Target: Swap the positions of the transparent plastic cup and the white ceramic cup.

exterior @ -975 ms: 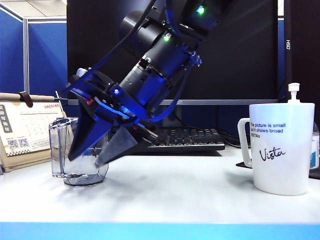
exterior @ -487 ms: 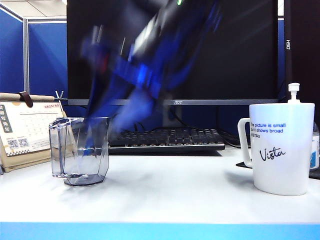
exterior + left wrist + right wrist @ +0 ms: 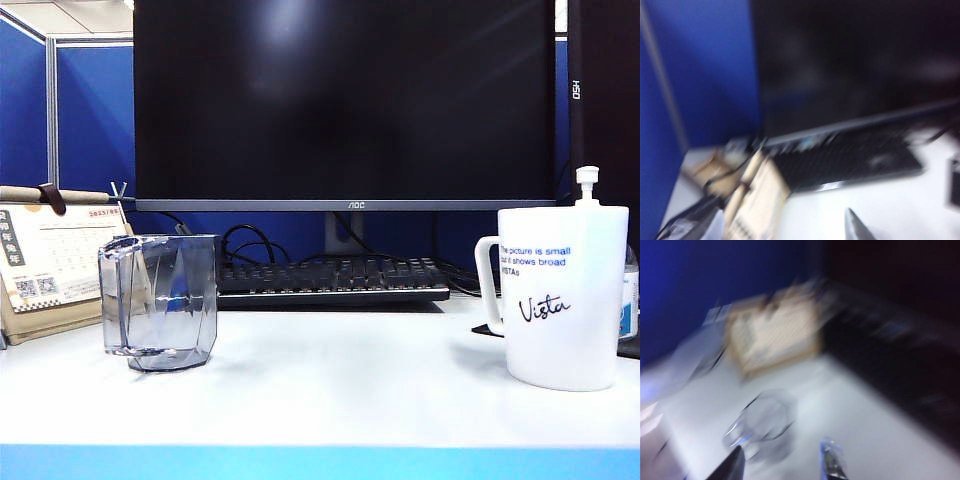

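Transparent plastic cup (image 3: pixel 160 312) by calendar (image 3: pixel 55 262); right gripper (image 3: pixel 782 464) parted, empty; left gripper (image 3: pixel 790 232) spread unclear.

Office desk: monitor (image 3: pixel 345 100), keyboard (image 3: pixel 330 280), desk calendar (image 3: pixel 55 265), blue cubicle partition (image 3: pixel 90 115) behind.

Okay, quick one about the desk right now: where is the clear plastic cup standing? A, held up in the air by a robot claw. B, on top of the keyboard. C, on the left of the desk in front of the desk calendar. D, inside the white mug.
C: in the exterior view the transparent plastic cup stands alone on the desk at the left, by the desk calendar, far from the white ceramic cup, no claw touching it.
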Robot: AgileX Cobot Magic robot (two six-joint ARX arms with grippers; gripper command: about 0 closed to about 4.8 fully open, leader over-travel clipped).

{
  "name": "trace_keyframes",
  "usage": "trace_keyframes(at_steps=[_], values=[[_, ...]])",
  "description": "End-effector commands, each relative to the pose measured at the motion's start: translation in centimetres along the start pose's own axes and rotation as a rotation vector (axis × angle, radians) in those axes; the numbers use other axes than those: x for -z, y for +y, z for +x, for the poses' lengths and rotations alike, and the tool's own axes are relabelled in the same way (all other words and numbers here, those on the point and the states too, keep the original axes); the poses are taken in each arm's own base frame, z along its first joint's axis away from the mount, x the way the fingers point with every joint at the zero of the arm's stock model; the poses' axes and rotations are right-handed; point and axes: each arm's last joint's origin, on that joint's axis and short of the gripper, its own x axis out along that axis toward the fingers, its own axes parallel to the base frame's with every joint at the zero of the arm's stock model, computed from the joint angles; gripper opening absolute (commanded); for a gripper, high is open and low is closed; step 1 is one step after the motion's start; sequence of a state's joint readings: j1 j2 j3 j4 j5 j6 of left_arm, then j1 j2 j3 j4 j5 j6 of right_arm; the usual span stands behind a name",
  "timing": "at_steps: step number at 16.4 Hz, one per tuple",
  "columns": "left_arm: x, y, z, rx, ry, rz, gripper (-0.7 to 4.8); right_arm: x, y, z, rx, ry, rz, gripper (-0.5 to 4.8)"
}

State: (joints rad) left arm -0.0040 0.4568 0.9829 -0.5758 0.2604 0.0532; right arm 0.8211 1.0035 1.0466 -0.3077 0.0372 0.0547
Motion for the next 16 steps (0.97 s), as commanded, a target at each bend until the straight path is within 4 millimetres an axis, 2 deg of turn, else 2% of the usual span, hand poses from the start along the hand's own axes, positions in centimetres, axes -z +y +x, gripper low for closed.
trace_keyframes(at_steps=[1,2,4,5,6,7,8,10,11,12,13,16], values=[[-0.2,-0.6,-2.0,0.022,-0.07,-0.008,3.05,-1.6,-1.1,-6.5,0.16,-0.185,0.006,1.4],[-0.1,-0.9,-2.8,0.051,-0.087,-0.002,3.03,-1.6,-1.4,-8.5,0.194,-0.221,-0.008,1.0],[0.2,-1.3,-4.2,0.072,-0.125,0.01,2.48,-1.1,-1.8,-11.8,0.261,-0.259,-0.003,0.41],[1.2,-1.9,-5.9,0.071,-0.181,0.003,2.31,0.0,-1.9,-15.7,0.344,-0.307,0.023,-0.07],[1.9,-2.2,-7.0,0.069,-0.215,-0.024,2.29,0.7,-1.9,-17.7,0.361,-0.346,0.055,-0.08],[2.8,-2.4,-8.0,0.052,-0.242,-0.045,2.01,1.3,-1.9,-19.5,0.375,-0.384,0.085,-0.08],[4.6,-2.7,-8.6,0.058,-0.255,-0.097,1.89,2.9,-1.9,-22.1,0.424,-0.446,0.122,-0.08],[6.7,-2.4,-6.8,0.087,-0.115,-0.162,1.71,5.9,-2.2,-24.1,0.51,-0.504,0.185,-0.08],[7.4,-2.3,-6.1,0.089,-0.094,-0.178,1.39,7.5,-2.3,-24.1,0.494,-0.524,0.234,-0.08],[7.9,-2.2,-5.7,0.089,-0.072,-0.195,0.66,8.9,-2.3,-23.5,0.485,-0.518,0.269,-0.08],[8.4,-2.0,-5.0,0.088,-0.064,-0.221,-0.05,9.9,-2.5,-22.5,0.515,-0.432,0.331,-0.07],[10.5,-1.6,-2.9,0.088,-0.007,-0.324,-0.06,11.8,-2.7,-17.6,0.51,-0.333,0.324,-0.07]])
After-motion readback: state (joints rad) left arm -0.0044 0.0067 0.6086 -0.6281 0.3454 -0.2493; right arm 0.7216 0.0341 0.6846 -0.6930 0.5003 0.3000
